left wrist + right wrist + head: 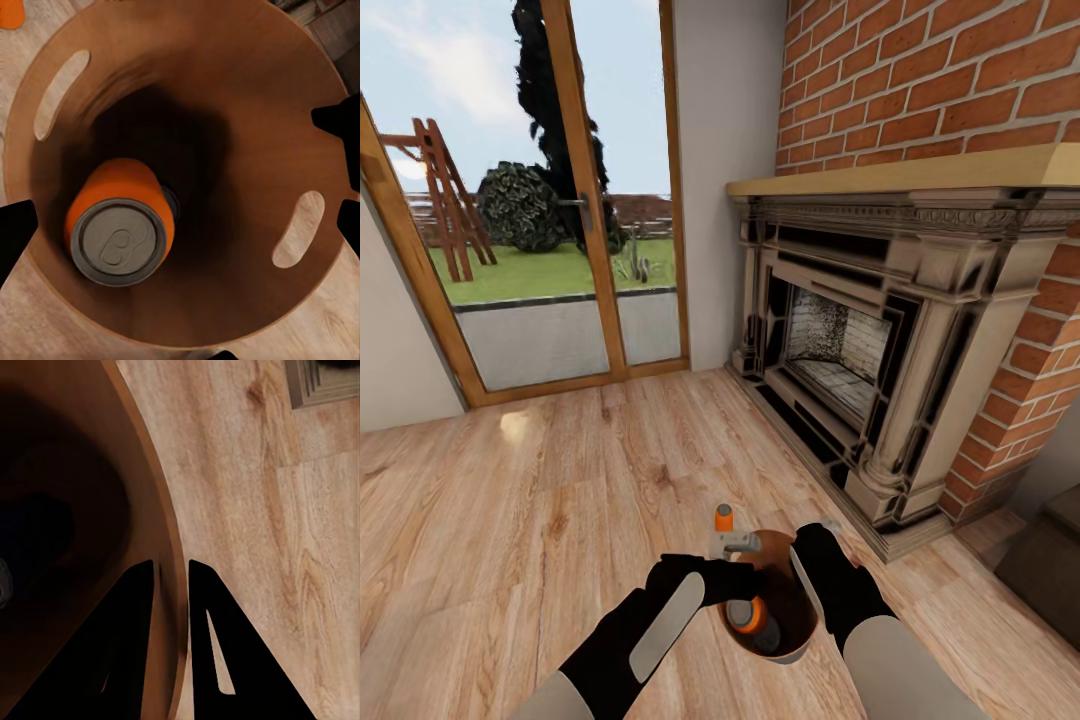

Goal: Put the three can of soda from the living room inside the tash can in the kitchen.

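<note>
The tash can [792, 652] sits low in front of me over the wood floor, its brown inside [247, 97] open to the left wrist view. One orange can of soda [746, 614] lies inside it, grey top up [120, 225]. Another can of soda [724, 518] stands on the floor just beyond the bin, its edge showing in the left wrist view [9, 13]. My left gripper [743, 568] hovers open over the bin's mouth [176, 202], holding nothing. My right gripper [807, 560] is shut on the bin's rim [171, 577], one finger [131, 645] inside the wall [112, 472] and one outside.
A stone fireplace [860, 360] in a red-brick wall [960, 70] stands to the right, its hearth base close to the bin. Glass patio doors [550, 230] lie ahead on the left. Wood floor [530, 500] stretches left. A dark furniture corner [1050, 570] sits at the far right.
</note>
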`<state>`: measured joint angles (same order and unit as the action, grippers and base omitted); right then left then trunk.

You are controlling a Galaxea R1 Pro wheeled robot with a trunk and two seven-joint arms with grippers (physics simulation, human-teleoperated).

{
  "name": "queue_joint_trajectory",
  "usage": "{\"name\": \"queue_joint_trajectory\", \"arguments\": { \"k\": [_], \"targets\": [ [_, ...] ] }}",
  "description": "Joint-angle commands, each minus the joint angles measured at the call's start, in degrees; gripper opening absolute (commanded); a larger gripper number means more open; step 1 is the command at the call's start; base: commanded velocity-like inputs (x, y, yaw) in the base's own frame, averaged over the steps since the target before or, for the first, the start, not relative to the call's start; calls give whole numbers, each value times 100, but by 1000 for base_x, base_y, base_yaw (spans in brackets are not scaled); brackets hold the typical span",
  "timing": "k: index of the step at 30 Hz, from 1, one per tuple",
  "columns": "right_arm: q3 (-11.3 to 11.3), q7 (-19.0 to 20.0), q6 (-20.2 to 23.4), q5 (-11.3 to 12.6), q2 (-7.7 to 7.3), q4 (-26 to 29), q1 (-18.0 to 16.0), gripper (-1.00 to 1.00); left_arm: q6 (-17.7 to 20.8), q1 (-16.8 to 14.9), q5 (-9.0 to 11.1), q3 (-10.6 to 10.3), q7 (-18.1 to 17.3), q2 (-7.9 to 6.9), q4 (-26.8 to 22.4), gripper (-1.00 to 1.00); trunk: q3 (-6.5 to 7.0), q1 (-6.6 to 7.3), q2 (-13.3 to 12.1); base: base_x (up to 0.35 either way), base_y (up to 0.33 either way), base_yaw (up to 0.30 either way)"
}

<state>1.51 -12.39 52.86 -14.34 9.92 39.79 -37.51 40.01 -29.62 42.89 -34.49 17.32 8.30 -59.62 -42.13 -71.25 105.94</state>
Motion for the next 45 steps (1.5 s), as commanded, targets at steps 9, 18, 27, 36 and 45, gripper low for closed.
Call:
{"name": "queue_joint_trajectory", "arguments": {
  "k": [9, 18, 27, 36, 45],
  "targets": [
    [-5, 28, -4, 10, -16, 6, -2, -100, -34, -16, 0, -15, 0, -15, 27, 100, 1, 0, 0, 0, 0, 0],
    [-63, 273, -1, 7, -106, 23, -6, -100, -30, -17, -14, -37, 12, -53, 30, 100, 1, 0, 0, 0, 0, 0],
    [-89, 720, 9, 3, -435, 131, -11, -100, -29, -18, -17, -34, 9, -81, 24, 100, 1, 0, 0, 0, 0, 0],
    [-98, 770, 12, 10, -690, 159, -19, -100, -26, -40, -22, -25, 11, -199, 9, 100, 1, 0, 0, 0, 0, 0],
    [-98, 878, 13, 10, -951, 168, -31, -100, -11, -60, -183, 11, 7, -299, 19, 100, 1, 0, 0, 0, 0, 0]
  ]
}}
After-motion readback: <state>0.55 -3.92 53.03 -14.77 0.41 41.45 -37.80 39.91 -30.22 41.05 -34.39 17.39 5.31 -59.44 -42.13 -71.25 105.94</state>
